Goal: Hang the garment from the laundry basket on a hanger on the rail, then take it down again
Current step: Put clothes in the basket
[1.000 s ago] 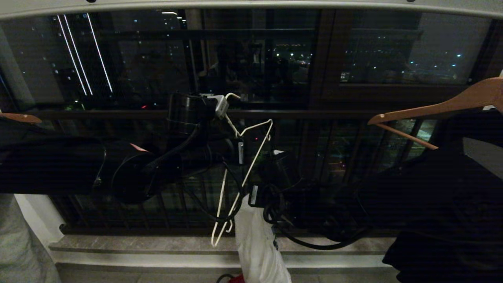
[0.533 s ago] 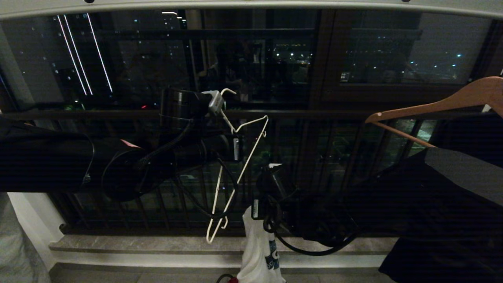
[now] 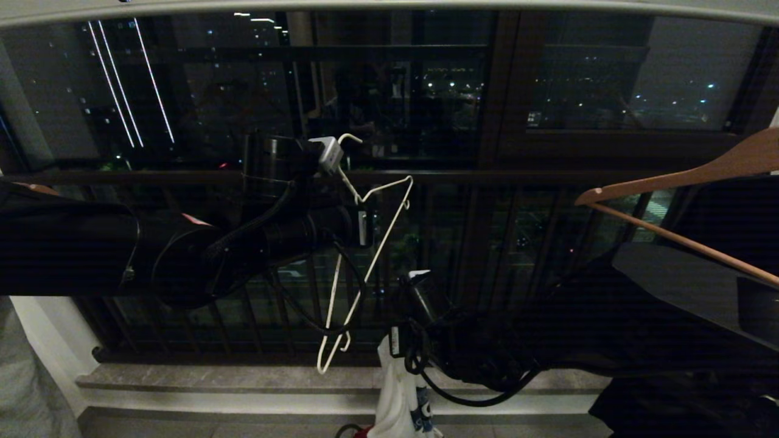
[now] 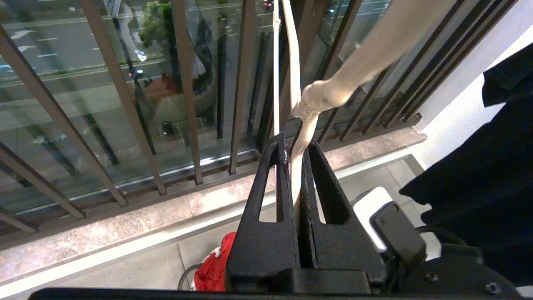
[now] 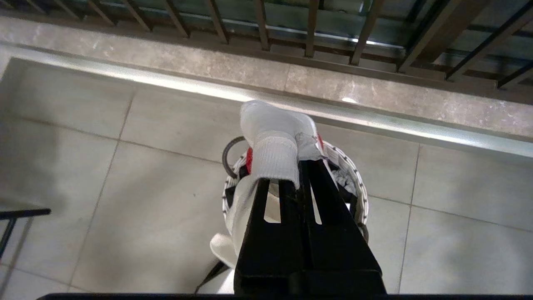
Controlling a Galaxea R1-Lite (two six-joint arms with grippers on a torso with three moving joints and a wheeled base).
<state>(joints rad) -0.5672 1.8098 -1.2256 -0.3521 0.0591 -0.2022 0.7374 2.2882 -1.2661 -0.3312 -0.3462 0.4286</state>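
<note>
Head view: two grippers at work under one rail (image 3: 389,6), one holding the hanger (image 3: 365,255), one the garment (image 3: 398,401).

Counted: one white wire hanger, one white garment, one laundry basket (image 5: 358,187), one red cloth (image 4: 212,268), one brown wooden hanger (image 3: 675,176) right of the wire one, one black garment (image 3: 688,304) draped beneath it. The left gripper (image 4: 293,146) has its jaws closed tight on the wire hanger's neck, below the rail and before the balcony railing (image 3: 274,316). The right gripper (image 5: 297,168), lower, has its jaws closed on a bunched fold of the garment, which hangs straight above the basket on the floor. The rail is cut off at the top edge; the garment's lower part runs out of view, its logo only partly seen; the red cloth is mostly hidden.
</note>
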